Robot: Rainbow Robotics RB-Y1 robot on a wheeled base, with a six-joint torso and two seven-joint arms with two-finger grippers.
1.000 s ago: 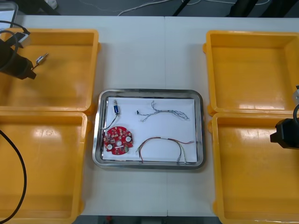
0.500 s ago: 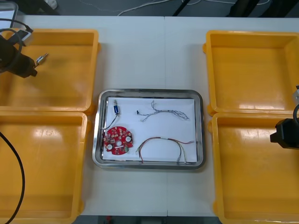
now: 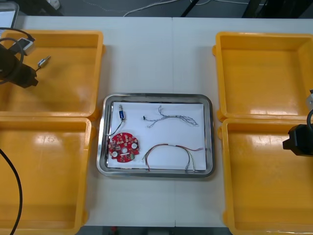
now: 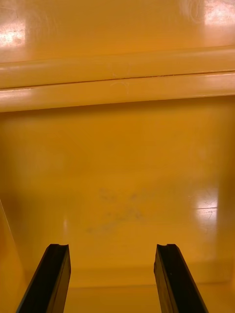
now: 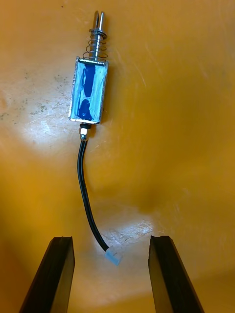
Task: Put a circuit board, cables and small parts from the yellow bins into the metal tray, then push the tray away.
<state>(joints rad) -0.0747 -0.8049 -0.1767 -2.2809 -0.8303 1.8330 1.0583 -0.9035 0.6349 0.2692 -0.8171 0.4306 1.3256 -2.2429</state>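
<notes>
In the far left yellow bin (image 3: pixel 63 33), the left gripper (image 5: pixel 110 239), fingers apart, hovered short of the small metal part (image 5: pixel 89 93), which could slip if pinched by its thin black lead (image 5: pixel 87 195) alone, its long axis running away from the fingers, plunger end farthest, while the right gripper (image 4: pixel 111 247), likewise spread, waited over the near right bin (image 3: pixel 264 123).

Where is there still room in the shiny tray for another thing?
Bare white lies mid-tray between the blue-white cable and the red-yellow cable. The left side of the metal tray is crowded: circuit board, small metal part.

Tray (image 3: pixel 155 96) between bins (image 3: pixel 58 93), board (image 3: pixel 123 147) inside
</notes>
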